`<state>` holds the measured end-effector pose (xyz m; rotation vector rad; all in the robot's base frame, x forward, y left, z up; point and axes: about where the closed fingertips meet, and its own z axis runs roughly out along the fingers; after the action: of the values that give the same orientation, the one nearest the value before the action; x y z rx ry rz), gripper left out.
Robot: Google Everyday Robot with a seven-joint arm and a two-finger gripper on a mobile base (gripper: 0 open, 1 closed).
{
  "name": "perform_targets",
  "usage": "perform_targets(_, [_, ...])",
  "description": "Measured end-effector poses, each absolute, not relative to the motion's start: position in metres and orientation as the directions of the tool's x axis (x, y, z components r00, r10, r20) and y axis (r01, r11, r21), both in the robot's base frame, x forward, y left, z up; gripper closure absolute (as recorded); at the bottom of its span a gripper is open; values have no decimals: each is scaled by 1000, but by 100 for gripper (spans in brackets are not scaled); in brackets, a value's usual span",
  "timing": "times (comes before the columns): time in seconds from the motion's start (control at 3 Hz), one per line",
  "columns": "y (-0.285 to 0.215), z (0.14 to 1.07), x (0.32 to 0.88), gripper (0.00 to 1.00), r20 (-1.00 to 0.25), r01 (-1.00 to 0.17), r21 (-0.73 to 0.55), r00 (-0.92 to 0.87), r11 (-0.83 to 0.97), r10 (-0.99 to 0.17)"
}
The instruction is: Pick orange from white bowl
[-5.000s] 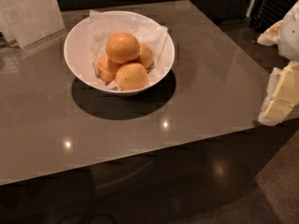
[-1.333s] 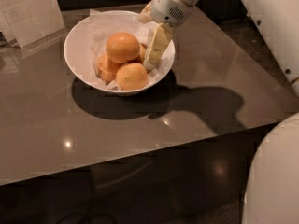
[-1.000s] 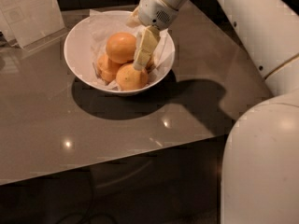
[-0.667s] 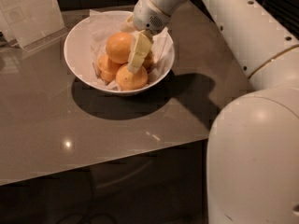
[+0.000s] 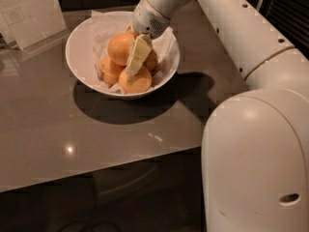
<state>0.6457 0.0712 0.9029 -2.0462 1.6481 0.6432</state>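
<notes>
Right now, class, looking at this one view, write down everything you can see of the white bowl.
The white bowl is wide, round and glossy, with sloping sides, and looks ceramic. It stands upright on the grey table, toward the far left, casting a dark shadow in front. Crumpled white paper lines it and sticks out past the far rim. Several oranges are piled inside. The gripper hangs inside the bowl, against the right side of the pile.
</notes>
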Motion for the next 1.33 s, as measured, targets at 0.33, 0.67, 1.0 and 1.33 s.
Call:
perform_targets(0.33, [71,903,646,65,-601,-979,-44,185,-199,-778])
perform_targets(0.67, [71,903,646,89,-601,-979,-44,185,-199,-778])
perform_targets(1.0, [71,903,646,100,-601,-979,-44,185,-199,-778])
perform_targets(1.33, [71,905,645,100,-601,-979,-49,187,-197,-777])
